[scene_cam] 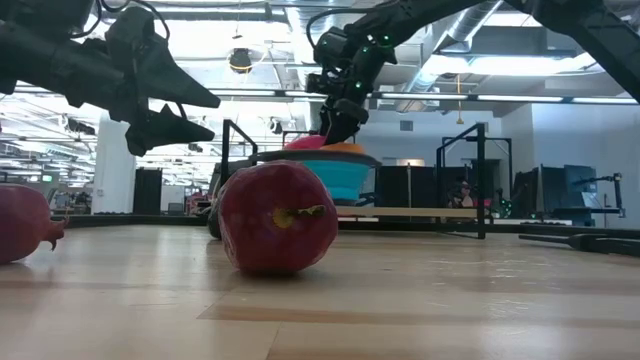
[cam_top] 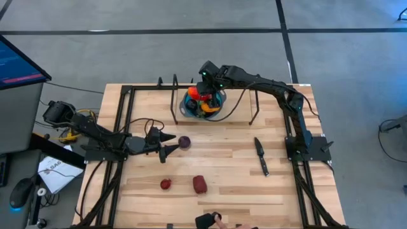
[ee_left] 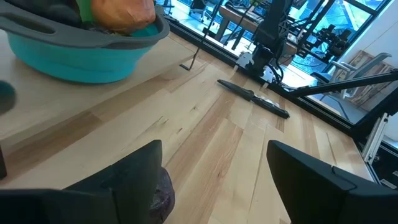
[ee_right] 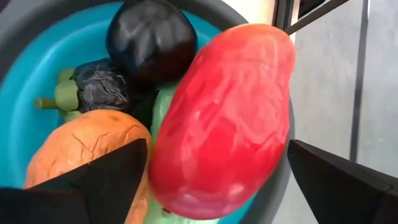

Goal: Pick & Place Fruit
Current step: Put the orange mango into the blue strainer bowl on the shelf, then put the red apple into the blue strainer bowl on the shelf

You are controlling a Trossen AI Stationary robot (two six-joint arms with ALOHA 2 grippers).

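The blue bowl [cam_top: 218, 105] stands at the table's far middle. It holds a large red-orange fruit [ee_right: 224, 118], an orange one [ee_right: 81, 149], a dark round one [ee_right: 152, 37], a dark stemmed one [ee_right: 102, 87] and a pale green one [ee_right: 163, 102]. My right gripper [cam_top: 205, 94] hangs open just above the bowl, with a finger on either side of the red-orange fruit. A purple fruit [cam_top: 184, 142] lies on the table just ahead of my open left gripper [cam_top: 169, 144], beside one fingertip [ee_left: 163, 193]. A red fruit [cam_top: 165, 184] and a maroon fruit [cam_top: 200, 184] lie near the front.
A black knife-like tool [cam_top: 261, 156] lies on the table's right half. A black metal frame [cam_top: 175, 98] stands around the bowl and along the table's edges. A person's hand [cam_top: 213, 219] shows at the near edge. There is bare wood between the purple fruit and the knife.
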